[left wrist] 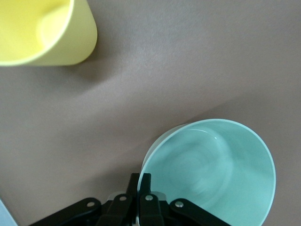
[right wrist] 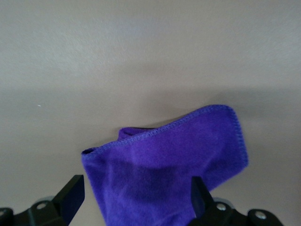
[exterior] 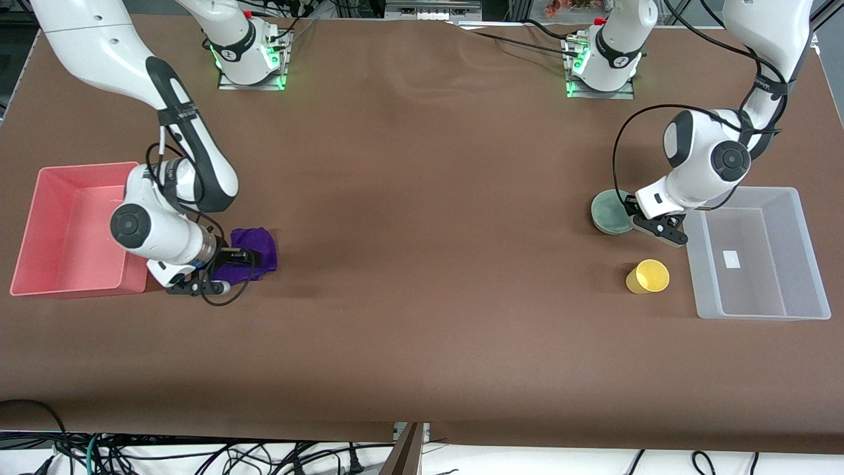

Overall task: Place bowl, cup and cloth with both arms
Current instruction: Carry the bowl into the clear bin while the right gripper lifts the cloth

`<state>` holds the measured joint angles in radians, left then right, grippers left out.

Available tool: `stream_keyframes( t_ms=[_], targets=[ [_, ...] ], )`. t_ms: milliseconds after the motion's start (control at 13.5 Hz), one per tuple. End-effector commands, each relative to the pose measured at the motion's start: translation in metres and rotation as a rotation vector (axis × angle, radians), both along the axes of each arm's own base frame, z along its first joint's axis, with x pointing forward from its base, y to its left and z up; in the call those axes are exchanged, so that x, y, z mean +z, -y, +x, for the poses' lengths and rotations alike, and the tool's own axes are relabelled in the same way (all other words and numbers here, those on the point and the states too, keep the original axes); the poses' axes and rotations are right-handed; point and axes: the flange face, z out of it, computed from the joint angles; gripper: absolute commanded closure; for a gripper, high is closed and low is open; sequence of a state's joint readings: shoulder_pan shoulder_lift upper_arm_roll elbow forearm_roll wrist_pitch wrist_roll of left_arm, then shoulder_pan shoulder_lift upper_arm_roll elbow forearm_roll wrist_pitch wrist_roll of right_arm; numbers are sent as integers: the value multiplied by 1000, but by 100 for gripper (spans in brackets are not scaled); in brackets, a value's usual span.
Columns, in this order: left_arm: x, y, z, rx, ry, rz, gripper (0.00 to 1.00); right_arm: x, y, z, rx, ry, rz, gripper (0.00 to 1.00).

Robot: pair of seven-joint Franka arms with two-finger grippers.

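Note:
The pale mint-green bowl (exterior: 608, 211) sits on the table beside the clear bin. My left gripper (exterior: 632, 216) is shut on the bowl's rim, one finger inside and one outside; the wrist view shows this grip (left wrist: 143, 182) and the bowl (left wrist: 211, 165). The yellow cup (exterior: 647, 276) stands upright nearer the front camera than the bowl, and it also shows in the left wrist view (left wrist: 42, 28). The purple cloth (exterior: 254, 249) lies crumpled beside the pink bin. My right gripper (exterior: 245, 258) is low over it, open, with its fingers either side of the cloth (right wrist: 164, 160).
A pink bin (exterior: 39, 218) stands at the right arm's end of the table, close to the right gripper. A clear plastic bin (exterior: 801, 264) stands at the left arm's end, beside the bowl and cup. The brown table (exterior: 422, 231) spans between them.

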<state>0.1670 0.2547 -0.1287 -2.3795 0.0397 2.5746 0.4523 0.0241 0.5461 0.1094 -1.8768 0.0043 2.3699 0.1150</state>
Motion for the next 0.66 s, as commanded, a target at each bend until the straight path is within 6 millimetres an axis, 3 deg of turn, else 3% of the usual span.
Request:
stream_keyframes(
  t_ms=[0,74,148,221,369,591],
  targets=[
    [40,3,12,-49,-13,12,100,-15,-1,-21,30,43,-9,0],
    [61,2,22,-49,-33,16,100,-25,-1,-26,31,47,-7,1],
    [85,-3,37,-63,-65,16,100,-33,-1,-30,34,55,-5,19],
    [107,-12,51,-90,-93,9,100,-36,0,-32,49,54,-4,47],
    [138,-53,69,-122,-111,-5,100,-35,0,-32,66,54,-4,99],
    [161,-122,84,-200,-84,-26,100,-9,1,-19,77,91,-4,100]
  ],
)
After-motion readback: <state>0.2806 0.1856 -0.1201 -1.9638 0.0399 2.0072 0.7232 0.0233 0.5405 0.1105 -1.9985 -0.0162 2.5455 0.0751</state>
